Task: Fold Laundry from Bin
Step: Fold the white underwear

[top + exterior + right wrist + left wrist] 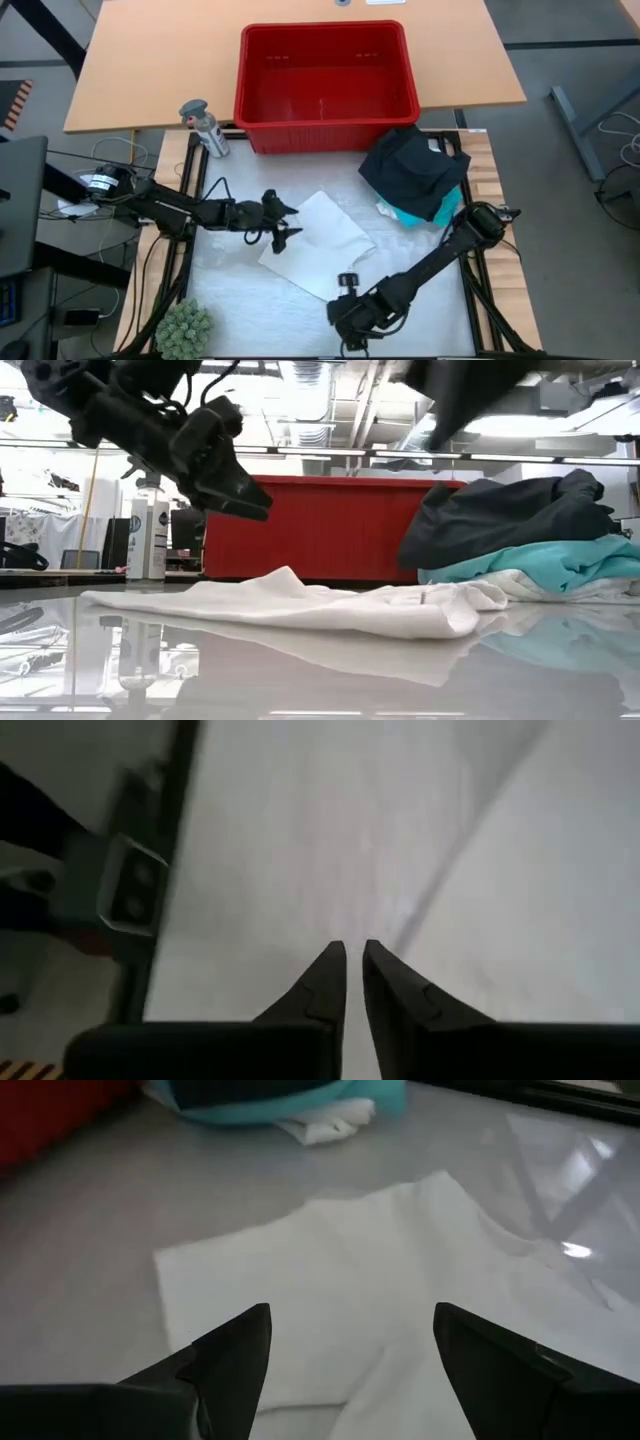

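A: What are the grippers doing?

B: The left gripper is hanging with its jaws wide apart, just over the white garment's edge. The right gripper is keeping its jaws almost together, holding nothing, near the table's front.

A: Where is the other laundry?

B: The dark and turquoise pile is sitting beside the red bin, which looks empty.

A: What would help?

B: Probably pinching only the top layer at one corner.
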Controlling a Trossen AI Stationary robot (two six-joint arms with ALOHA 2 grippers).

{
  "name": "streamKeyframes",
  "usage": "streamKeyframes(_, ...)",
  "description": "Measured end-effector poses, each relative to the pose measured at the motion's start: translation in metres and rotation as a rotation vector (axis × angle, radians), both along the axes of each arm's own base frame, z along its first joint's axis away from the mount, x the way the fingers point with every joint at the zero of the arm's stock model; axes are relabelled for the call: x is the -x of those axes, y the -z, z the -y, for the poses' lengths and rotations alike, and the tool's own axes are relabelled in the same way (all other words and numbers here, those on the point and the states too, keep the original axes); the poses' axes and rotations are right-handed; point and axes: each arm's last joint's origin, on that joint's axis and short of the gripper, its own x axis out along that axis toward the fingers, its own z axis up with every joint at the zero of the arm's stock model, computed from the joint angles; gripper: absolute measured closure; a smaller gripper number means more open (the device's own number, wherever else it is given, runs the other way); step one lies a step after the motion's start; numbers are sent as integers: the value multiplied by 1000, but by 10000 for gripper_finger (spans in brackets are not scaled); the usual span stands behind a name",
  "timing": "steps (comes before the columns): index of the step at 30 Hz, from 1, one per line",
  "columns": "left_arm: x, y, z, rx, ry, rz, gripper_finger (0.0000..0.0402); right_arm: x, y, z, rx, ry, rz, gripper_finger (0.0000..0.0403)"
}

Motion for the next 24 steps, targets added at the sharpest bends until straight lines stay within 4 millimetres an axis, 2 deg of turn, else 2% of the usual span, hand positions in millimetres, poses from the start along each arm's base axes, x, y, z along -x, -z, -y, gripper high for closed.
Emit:
streamKeyframes(4, 0, 2, -6, 64, 15, -19, 133, -9, -4, -2, -2, -84, 85, 300)
streamKeyframes(11, 1, 3, -7, 105, -9, -26, 133, -11, 0, 8, 30, -74, 38, 161)
streamKeyframes(13, 1, 4, -7, 111, -11, -31, 133, -12, 7, 7, 30, -75, 36, 131)
streamKeyframes(15, 2, 5, -7, 113, -12, -41, 133, -12, 18, 6, 41, -81, 7, 116)
streamKeyframes(20, 3, 7, -7, 137, -28, -59, 133, -14, 56, -3, 78, -102, -77, 113)
streamKeyframes(24, 4, 8, -7, 158, -39, -67, 133, -17, 70, 3, 88, -23, -121, 113)
